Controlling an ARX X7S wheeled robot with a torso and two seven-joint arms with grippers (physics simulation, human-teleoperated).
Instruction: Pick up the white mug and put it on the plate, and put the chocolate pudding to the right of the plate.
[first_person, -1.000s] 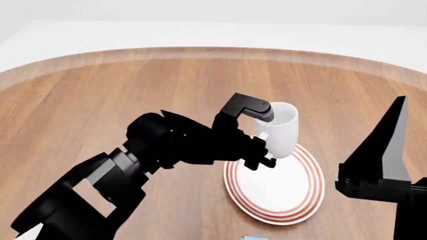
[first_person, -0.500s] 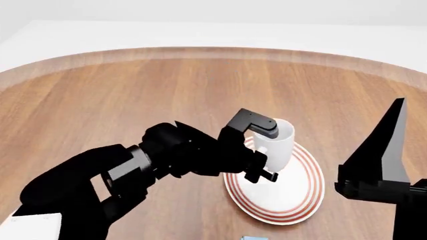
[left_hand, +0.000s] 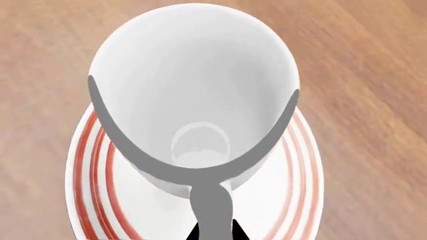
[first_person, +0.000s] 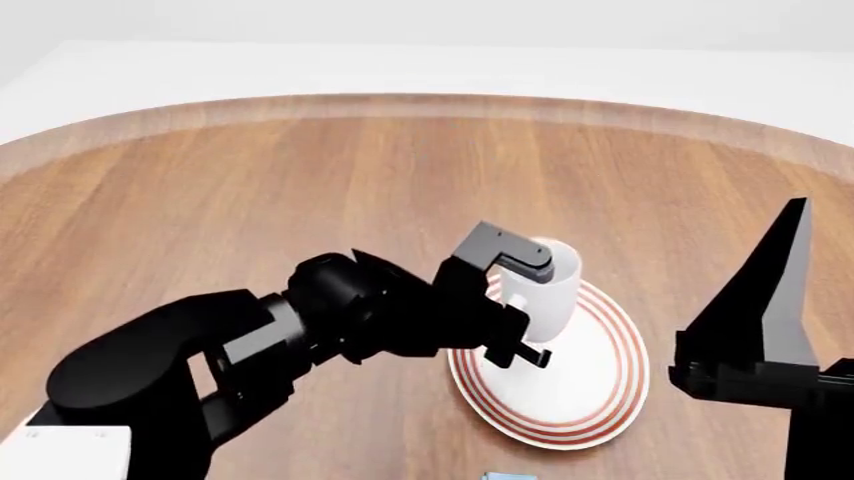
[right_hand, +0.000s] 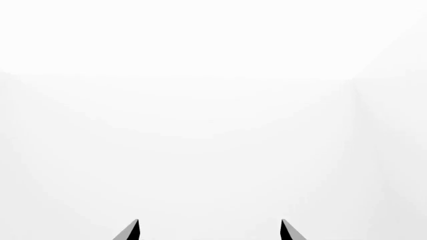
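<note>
Mug placement is the step in hand: the left hand grips the white mug by its handle, one finger on each side of it, and holds it upright over the plate, toward the plate's 11 o'clock side. From the head view I cannot tell whether the base is down or just above the plate. To do this well, I would lower straight down until the base seats flat inside the red rings, then part the fingers slowly and lift clear without nudging the rim, since the mug sits off-centre and a sideways pull could tip it

Further right, the right hand is raised at 3 o'clock of the plate, well apart from it, fingers spread and empty

The left wrist view looks down into the mug, showing it empty, with the plate beneath it, which the head view cannot confirm. Only the head view shows a blue sliver of the pudding at the plate's 6 o'clock
</note>
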